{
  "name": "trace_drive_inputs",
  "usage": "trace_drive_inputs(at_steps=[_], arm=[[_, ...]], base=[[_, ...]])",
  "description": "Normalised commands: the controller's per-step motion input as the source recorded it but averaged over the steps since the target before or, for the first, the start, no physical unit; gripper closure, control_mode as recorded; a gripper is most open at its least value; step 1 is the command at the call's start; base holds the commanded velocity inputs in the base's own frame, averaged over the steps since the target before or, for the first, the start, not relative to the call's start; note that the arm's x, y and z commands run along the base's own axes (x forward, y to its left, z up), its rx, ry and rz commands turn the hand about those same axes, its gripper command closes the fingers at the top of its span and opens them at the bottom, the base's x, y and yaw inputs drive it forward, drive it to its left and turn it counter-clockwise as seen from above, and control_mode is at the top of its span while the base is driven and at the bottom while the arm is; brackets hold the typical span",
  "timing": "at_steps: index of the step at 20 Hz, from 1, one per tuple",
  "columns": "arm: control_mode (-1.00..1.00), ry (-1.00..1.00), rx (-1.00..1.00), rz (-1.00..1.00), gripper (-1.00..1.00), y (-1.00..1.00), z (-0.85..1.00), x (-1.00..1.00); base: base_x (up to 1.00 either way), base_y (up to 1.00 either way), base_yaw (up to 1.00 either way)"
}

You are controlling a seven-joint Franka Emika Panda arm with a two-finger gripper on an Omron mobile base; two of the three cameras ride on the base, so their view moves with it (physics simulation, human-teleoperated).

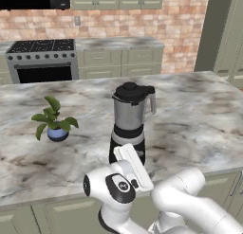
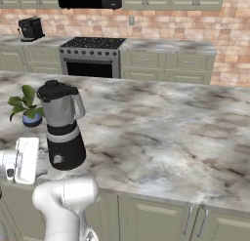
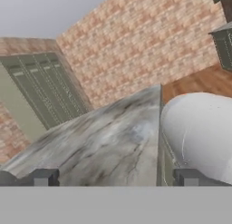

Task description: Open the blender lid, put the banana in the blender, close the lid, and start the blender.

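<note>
The blender (image 1: 129, 126) is seen with a metallic silver jar set on a black base banded in silver, and the blender lid (image 1: 128, 92) is rendered in black. The counter (image 1: 199, 119) is patterned in grey-and-white marble veined with brown. The potted plant (image 1: 53, 119) is shown with green leaves in a blue pot. The cabinets (image 1: 118, 62) are coloured a muted sage green, and the back wall (image 1: 142, 20) is laid in reddish-orange and cream brick. The stove (image 1: 42, 60) is finished in silver with a black top and a black oven window. A black coffee machine (image 2: 31, 28) is seen on the rear counter. The finger tips (image 3: 43, 177) are coloured dark grey.
</note>
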Motion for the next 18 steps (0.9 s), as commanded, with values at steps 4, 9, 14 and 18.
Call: trace_drive_inputs(at_steps=[4, 9, 14, 18], arm=[[-1.0, -0.07, 0.0, 0.07, -1.0, 0.0, -0.15, 0.27], [-1.0, -0.08, 0.0, 0.07, -1.0, 0.0, -0.25, 0.3], [-1.0, -0.06, 0.0, 0.07, -1.0, 0.0, -0.26, 0.29], [-1.0, -0.05, 0.0, 0.08, -1.0, 0.03, -0.29, 0.29]], base=[[0.0, 0.0, 0.0], [0.0, 0.0, 0.0], [0.0, 0.0, 0.0], [0.0, 0.0, 0.0]])
